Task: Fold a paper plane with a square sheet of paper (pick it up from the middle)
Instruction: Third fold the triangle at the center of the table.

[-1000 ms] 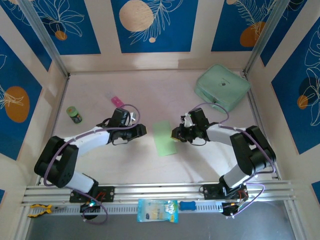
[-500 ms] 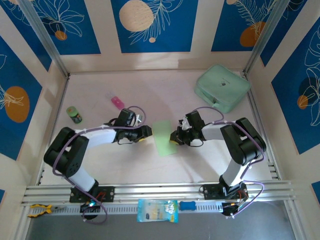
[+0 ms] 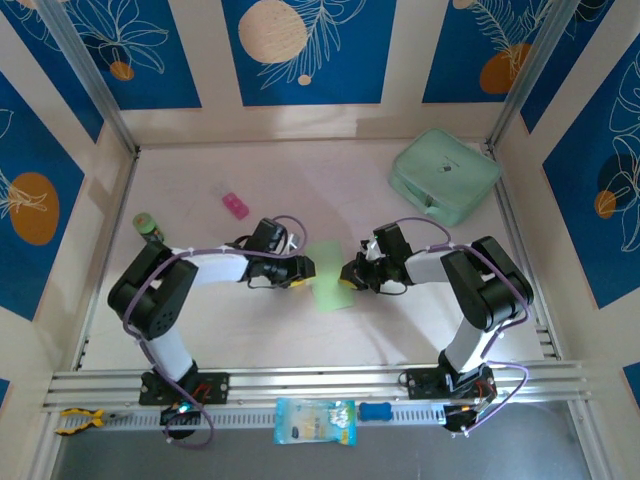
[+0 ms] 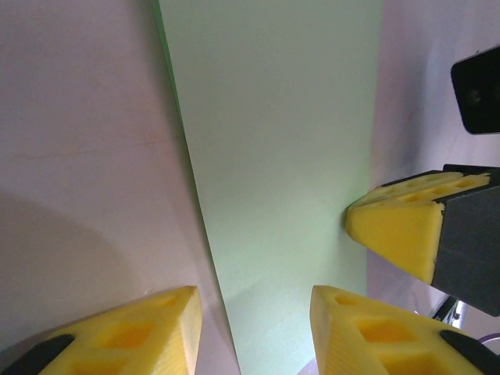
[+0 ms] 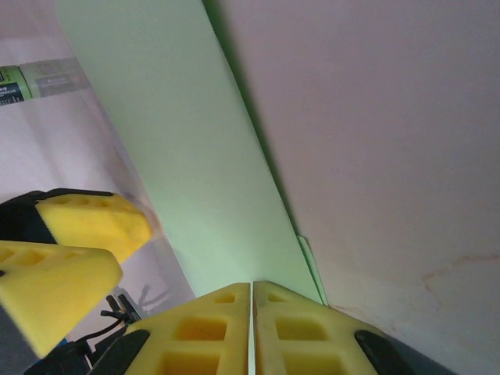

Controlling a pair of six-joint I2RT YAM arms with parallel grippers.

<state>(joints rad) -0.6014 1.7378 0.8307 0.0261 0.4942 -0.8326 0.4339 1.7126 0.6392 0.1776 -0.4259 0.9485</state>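
Left tool [image 4: 251, 305] is standing part-open astride one long edge; right tool [image 5: 251, 287] is sitting closed at the other.
Between them the square sheet of paper [image 3: 328, 277] is lying on the table [image 3: 300, 190] as a narrow strip, its long axis crosswise to the line joining the tools, with no nose yet. Whether the right tool is pinching or pressing I cannot tell. An early fold seems in hand; next the left tool needs closing without dragging.
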